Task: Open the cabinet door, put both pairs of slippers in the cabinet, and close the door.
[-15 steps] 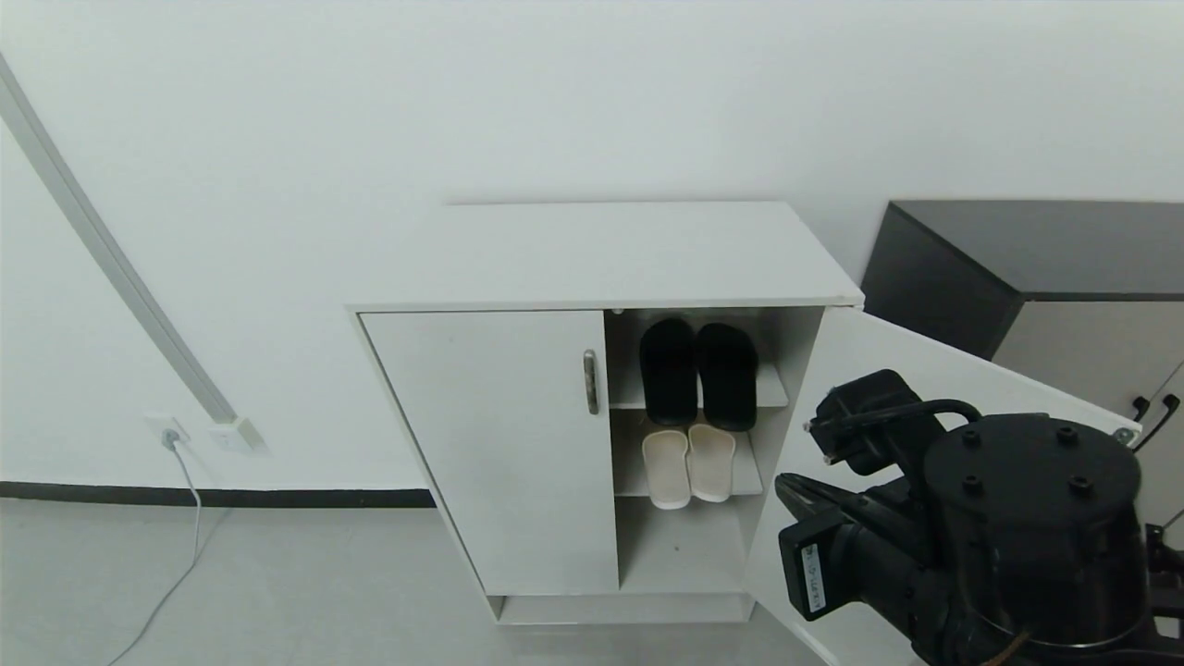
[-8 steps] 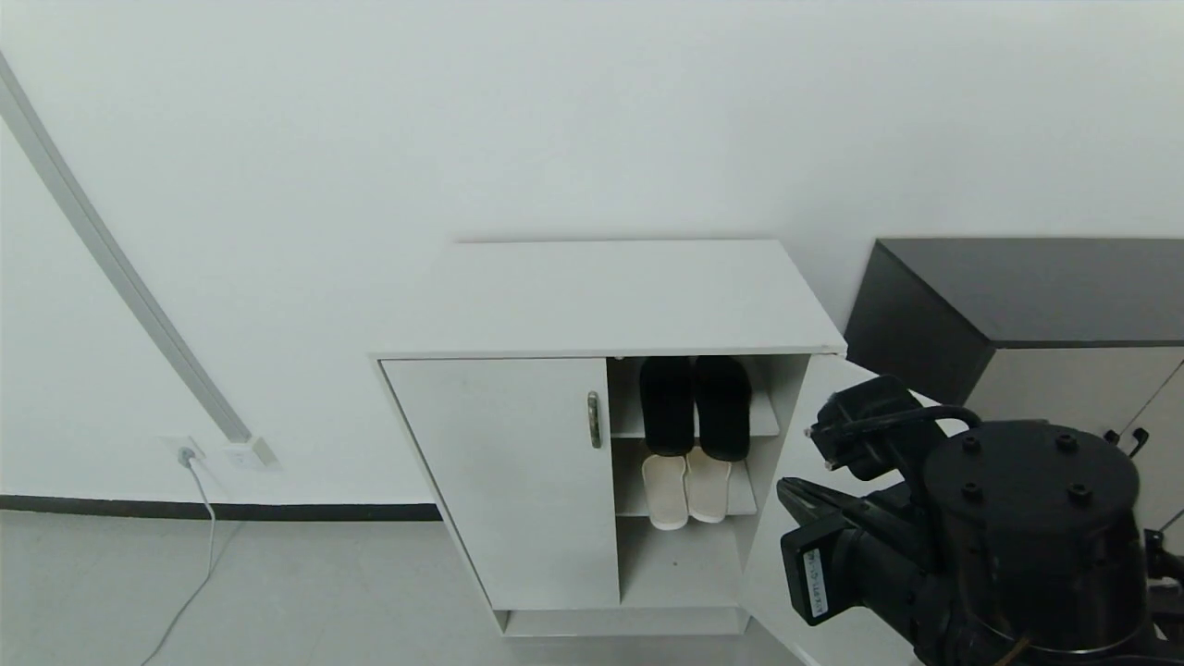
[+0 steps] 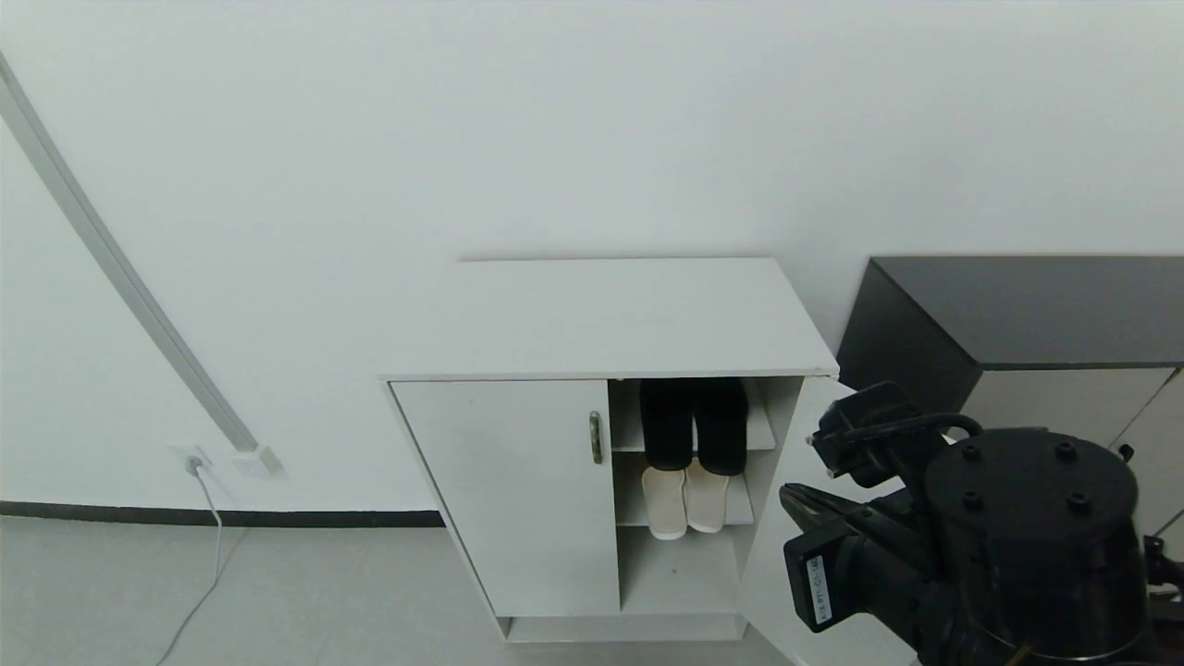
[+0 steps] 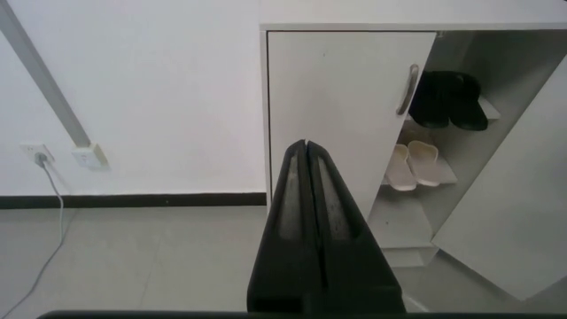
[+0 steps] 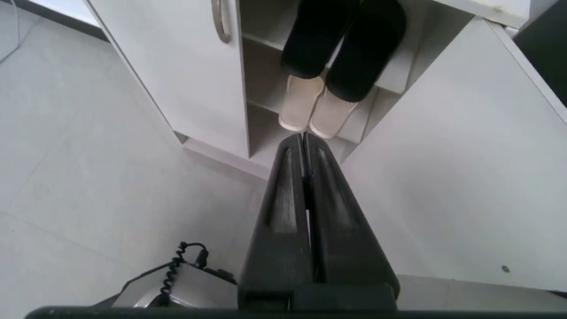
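The white cabinet (image 3: pixel 629 314) stands against the wall, with its left door (image 3: pixel 509 490) shut and its right door (image 3: pixel 763 592) swung open. Black slippers (image 3: pixel 694 425) lie on the upper shelf and white slippers (image 3: pixel 684 498) on the shelf below. My right arm (image 3: pixel 925 546) is in front of the open door. The right gripper (image 5: pixel 306 140) is shut and empty, pointing at the white slippers (image 5: pixel 317 108) from a distance. The left gripper (image 4: pixel 306 146) is shut and empty, well back from the closed door (image 4: pixel 341 115).
A dark cabinet (image 3: pixel 1008 314) stands right of the white one, close behind the open door. A wall socket with a cable (image 3: pixel 199 472) and a slanted wall duct (image 3: pixel 120 268) are at the left. Bare grey floor (image 3: pixel 277 592) lies before the cabinet.
The whole head view has shifted: the cabinet now sits lower and smaller in the picture, so the camera has drawn back. Both pairs of slippers lie as before.
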You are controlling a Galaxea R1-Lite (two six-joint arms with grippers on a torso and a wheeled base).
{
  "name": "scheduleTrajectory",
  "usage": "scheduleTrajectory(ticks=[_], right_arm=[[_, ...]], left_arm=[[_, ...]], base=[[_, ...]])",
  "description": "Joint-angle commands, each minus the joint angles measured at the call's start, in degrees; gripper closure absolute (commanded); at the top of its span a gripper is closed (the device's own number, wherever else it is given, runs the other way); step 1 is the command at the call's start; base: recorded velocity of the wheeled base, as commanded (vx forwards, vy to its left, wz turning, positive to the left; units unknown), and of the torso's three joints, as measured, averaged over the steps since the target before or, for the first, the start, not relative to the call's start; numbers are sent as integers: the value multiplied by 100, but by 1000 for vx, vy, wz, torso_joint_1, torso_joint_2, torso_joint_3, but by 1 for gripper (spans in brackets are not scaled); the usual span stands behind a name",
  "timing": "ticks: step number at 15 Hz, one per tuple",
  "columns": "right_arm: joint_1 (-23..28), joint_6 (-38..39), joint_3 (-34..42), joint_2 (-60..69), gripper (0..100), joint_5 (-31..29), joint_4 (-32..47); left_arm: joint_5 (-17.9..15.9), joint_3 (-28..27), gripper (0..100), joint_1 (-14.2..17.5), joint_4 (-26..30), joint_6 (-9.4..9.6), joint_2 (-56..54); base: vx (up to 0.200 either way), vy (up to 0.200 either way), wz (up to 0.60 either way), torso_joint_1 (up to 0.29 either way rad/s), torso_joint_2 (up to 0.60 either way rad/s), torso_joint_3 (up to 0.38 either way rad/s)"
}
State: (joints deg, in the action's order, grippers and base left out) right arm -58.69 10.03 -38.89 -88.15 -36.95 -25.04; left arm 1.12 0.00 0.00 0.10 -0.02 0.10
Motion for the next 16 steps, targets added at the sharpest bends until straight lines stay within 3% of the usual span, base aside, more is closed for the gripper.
scheduleTrajectory(ticks=[1,5,14,16], right_arm=[[-3,-1,4,0,100,4,-1],[-11,-1,22,0,100,30,-1],[-3,7,22,26,100,39,-27],[-3,-19,48,26,100,39,-282]], left_arm=[[2,0,100,0,-1,-6,8],[2,0,100,0,-1,-6,8],[11,0,100,0,-1,-6,-1],[11,0,100,0,-1,-6,8]], base=[[0,0,0,0,0,0],[0,0,0,0,0,0],[0,0,-600,4,-1,3],[0,0,0,0,0,0]])
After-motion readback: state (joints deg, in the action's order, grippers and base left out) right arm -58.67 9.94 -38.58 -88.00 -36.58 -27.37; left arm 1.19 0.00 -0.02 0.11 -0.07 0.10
